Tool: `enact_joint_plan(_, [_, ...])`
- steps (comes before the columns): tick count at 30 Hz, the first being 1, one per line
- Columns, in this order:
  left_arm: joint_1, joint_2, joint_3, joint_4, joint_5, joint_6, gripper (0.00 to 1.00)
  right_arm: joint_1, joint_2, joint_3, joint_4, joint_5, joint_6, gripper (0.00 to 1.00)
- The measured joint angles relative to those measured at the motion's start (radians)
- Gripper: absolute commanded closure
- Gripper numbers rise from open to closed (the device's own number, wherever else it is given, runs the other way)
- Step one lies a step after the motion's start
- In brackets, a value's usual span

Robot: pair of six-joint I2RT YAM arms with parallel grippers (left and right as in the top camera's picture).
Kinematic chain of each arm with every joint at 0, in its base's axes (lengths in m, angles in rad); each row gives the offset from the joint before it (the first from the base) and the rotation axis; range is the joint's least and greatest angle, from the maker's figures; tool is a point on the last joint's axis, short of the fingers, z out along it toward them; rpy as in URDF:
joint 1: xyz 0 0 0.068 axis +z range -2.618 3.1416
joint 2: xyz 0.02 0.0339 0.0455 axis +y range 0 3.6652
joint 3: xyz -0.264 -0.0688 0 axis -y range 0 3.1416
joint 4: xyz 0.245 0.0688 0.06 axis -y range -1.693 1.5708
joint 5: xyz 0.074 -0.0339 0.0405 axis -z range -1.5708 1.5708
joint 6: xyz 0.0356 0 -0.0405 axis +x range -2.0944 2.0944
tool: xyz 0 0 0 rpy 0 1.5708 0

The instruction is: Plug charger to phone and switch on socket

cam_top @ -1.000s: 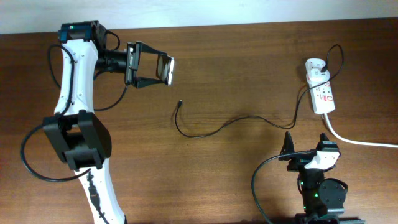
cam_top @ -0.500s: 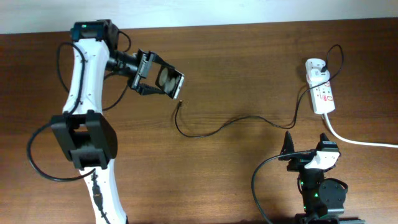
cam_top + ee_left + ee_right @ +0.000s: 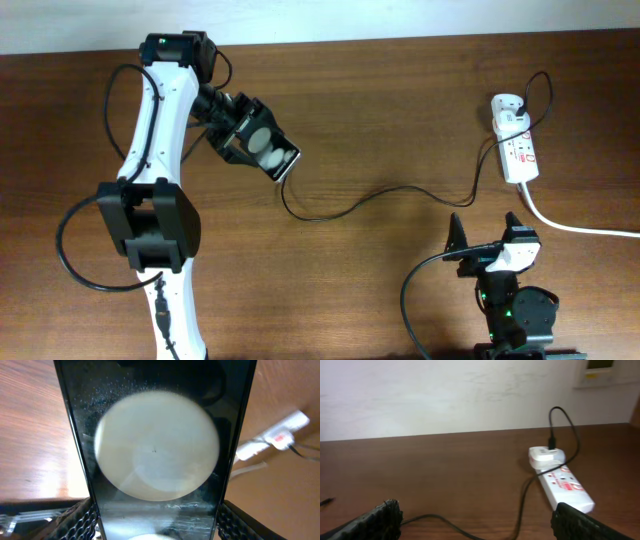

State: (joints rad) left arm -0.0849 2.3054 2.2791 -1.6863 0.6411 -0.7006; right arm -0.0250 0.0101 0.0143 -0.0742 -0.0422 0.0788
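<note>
My left gripper (image 3: 247, 136) is shut on the black phone (image 3: 270, 153) and holds it over the table left of centre. Both white round patches face up. In the left wrist view the phone (image 3: 157, 445) fills the frame between my fingers (image 3: 157, 527). The charger's thin black cable (image 3: 345, 207) runs from beside the phone's lower corner across the table to the white adapter (image 3: 506, 106), which is plugged into the socket strip (image 3: 521, 158). My right gripper (image 3: 490, 238) is open and empty at the front right. It faces the cable (image 3: 522, 505), adapter (image 3: 545, 456) and strip (image 3: 566, 486).
The strip's thick white cord (image 3: 580, 227) runs off the right edge. The strip also shows in the left wrist view (image 3: 275, 437). The table's far edge meets a pale wall (image 3: 445, 395). Bare wood lies between the two arms.
My left arm has swung the phone right and towards the front, turning its face up, until it is next to the cable's free end. The right gripper shifted slightly left.
</note>
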Motion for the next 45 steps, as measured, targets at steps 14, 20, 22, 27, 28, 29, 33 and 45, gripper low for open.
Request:
enact_joint_plan(14, [-0.032,0.0,0.0,0.004,-0.237,0.072,1.0,0.0,0.325,0.077,0.021,-0.497,0.252,0.01])
enact_joint_plan(20, [-0.082,0.0,-0.003,0.03,-0.239,0.072,1.0,0.001,0.666,0.392,-0.086,-0.652,0.269,0.01])
enact_joint_plan(22, [-0.085,0.0,-0.005,0.041,-0.24,0.072,1.0,0.001,0.765,0.488,-0.147,-0.702,0.27,0.01])
enact_joint_plan(27, [-0.085,0.0,-0.006,0.107,-0.242,0.072,1.0,0.001,1.031,0.74,-0.362,-0.88,0.234,0.01])
enact_joint_plan(28, [-0.085,0.0,-0.006,0.121,-0.242,0.072,1.0,0.001,1.076,0.788,-0.401,-0.917,0.212,0.01])
enact_joint_plan(29, [-0.085,0.0,-0.006,0.129,-0.243,0.072,1.0,0.001,1.106,0.822,-0.431,-0.943,0.201,0.01])
enact_joint_plan(33, [-0.085,0.0,-0.006,0.136,-0.222,0.072,1.0,0.001,1.163,0.859,-0.407,-1.009,0.177,0.01])
enact_joint_plan(45, [-0.208,0.0,-0.006,0.221,-0.153,-0.133,1.0,0.264,1.192,0.862,-0.29,-0.595,0.381,0.1])
